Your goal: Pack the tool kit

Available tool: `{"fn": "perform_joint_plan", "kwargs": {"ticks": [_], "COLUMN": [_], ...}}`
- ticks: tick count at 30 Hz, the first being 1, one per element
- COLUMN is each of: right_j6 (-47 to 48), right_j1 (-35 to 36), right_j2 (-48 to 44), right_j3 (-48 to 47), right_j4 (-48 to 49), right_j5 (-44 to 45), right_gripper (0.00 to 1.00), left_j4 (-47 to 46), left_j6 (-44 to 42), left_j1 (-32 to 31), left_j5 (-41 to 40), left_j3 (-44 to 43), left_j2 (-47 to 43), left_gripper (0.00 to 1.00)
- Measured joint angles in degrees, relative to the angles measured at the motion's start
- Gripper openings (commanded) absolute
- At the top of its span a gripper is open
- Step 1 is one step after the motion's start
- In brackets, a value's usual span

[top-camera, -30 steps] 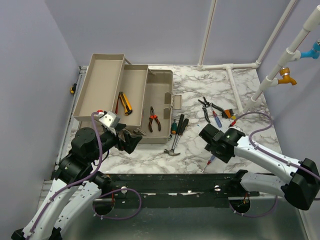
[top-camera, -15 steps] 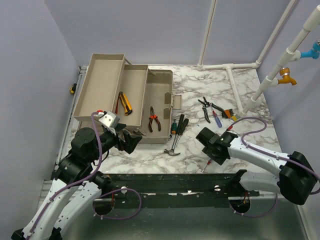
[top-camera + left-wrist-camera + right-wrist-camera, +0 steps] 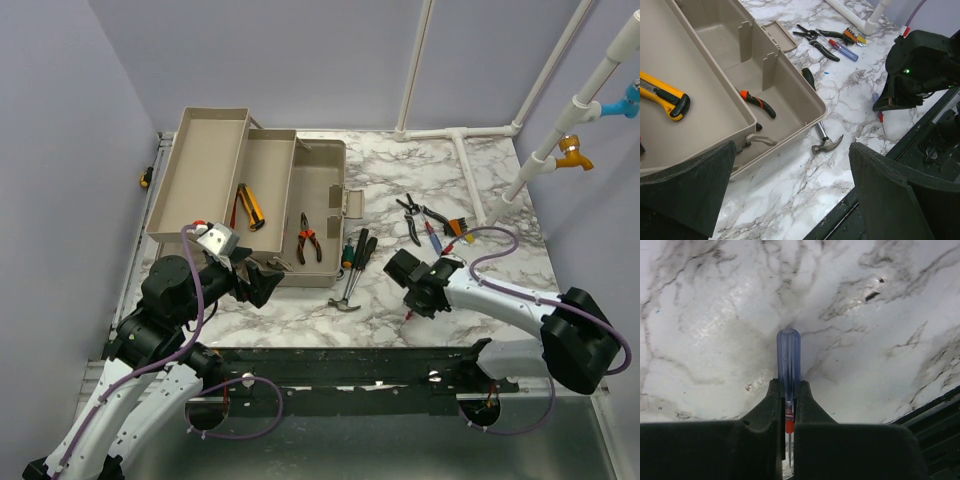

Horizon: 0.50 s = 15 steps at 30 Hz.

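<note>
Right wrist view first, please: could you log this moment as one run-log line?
right gripper: shut on blue-handled screwdriver | left gripper: open, empty, by toolbox | pliers, utility knife: in toolbox

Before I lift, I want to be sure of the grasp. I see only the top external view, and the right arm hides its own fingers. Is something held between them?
Observer: Yes. The right wrist view shows the right fingers shut on a small screwdriver with a clear blue handle.
Operator: Which part do they pinch?
Observer: The handle's end near the red collar; the rounded end sticks out past the fingertips.
Operator: And the left fingers?
Observer: The left fingers are wide open, with nothing between them, beside the open toolbox.
</note>
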State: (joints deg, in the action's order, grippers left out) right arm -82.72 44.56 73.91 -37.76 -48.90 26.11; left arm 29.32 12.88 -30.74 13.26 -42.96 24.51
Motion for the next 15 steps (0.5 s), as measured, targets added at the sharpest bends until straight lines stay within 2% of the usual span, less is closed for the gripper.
{"fn": "perform_joint_plan", "kwargs": {"ticks": [6,11,15], "right_j6": [12.8,26.7,33.9], "right_j1": [0.0,0.0,0.0], "right_j2": [-4.8,-11.0,-11.1], "right_j3": [-4.3,-6.8,-9.3], "right_j4": [7.3,22.5,33.5], "right_j5": [-1.7,-8.4,-15.6], "right_gripper": [0.01,0.01,0.01], "left_j4": [0.0,-0.1,-0.4], "left_j6": [0.0,0.9,2.2], "left_j1": [0.0,0.0,0.0], "left_j5": [0.0,0.0,1.2], "left_j3": [0.0,0.0,-0.5], "left_j2": [0.0,0.0,1.0], "left_gripper": [0.98,0.99,0.98]}}
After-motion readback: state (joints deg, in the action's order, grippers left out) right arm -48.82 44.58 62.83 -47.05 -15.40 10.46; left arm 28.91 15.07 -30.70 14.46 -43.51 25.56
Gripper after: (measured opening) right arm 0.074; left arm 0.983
